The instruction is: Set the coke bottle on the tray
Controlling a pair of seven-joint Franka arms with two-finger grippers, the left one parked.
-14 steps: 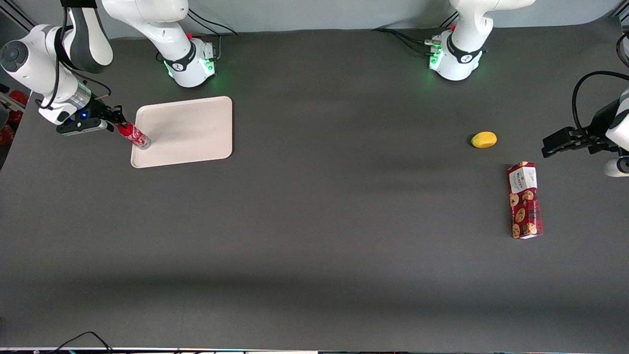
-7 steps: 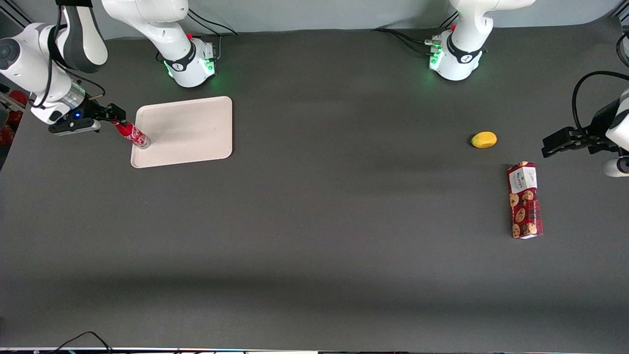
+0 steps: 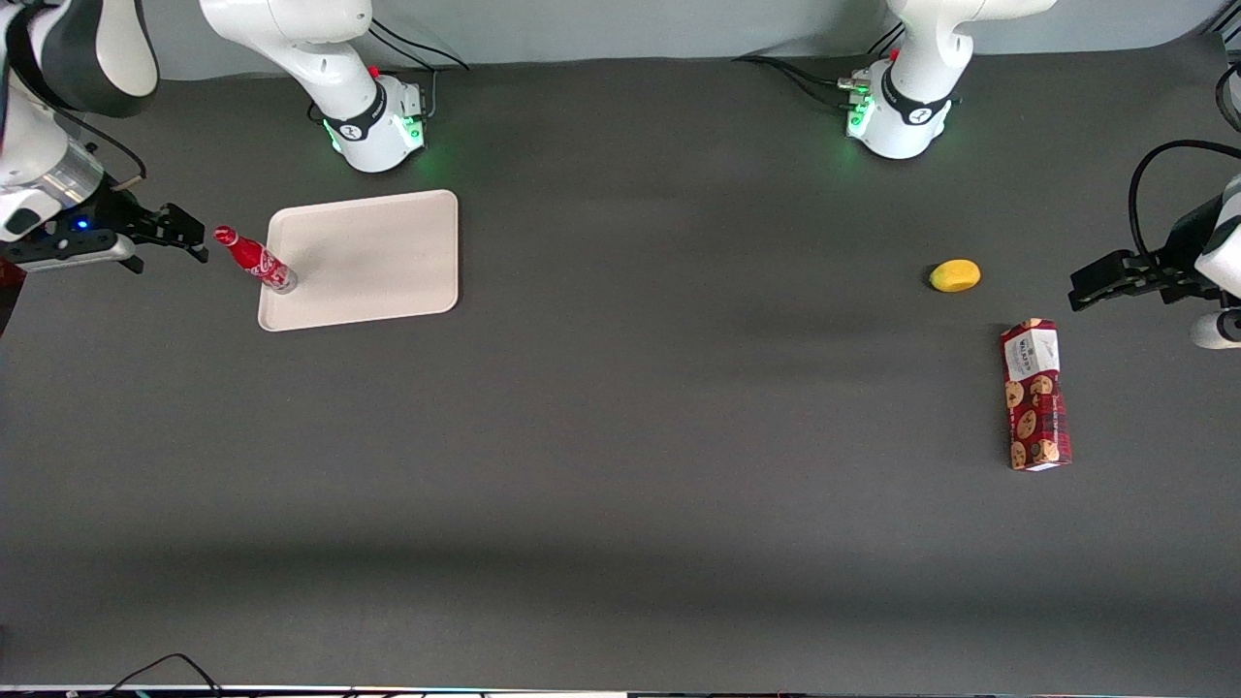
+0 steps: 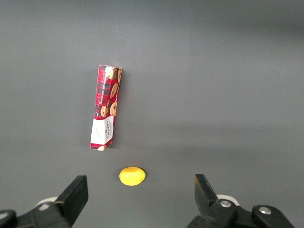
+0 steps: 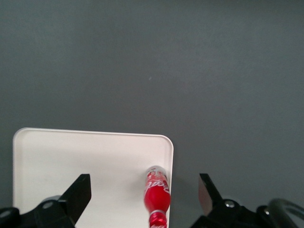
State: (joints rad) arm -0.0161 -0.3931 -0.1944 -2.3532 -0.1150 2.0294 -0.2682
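Observation:
The coke bottle [image 3: 254, 259] is a slim red bottle with a red cap and silvery base. It stands upright on the cream tray [image 3: 373, 257], at the tray's corner nearest the front camera on the working arm's end. It also shows in the right wrist view [image 5: 156, 195] with the tray [image 5: 85, 171] under it. My right gripper [image 3: 189, 240] is open and empty. It is clear of the bottle, a short way from its cap toward the working arm's end of the table. In the right wrist view the gripper [image 5: 145, 197] has its fingers [image 5: 78, 194] wide apart.
A yellow lemon-like fruit [image 3: 955, 275] and a red cookie box [image 3: 1035, 395] lie toward the parked arm's end of the table. Both show in the left wrist view, the fruit [image 4: 132, 175] and the box [image 4: 105, 108]. The arm bases [image 3: 373, 121] stand farthest from the front camera.
The gripper was around the bottle's neck a second ago. It has let go and drawn back toward the working arm's end. The bottle stays standing on the tray.

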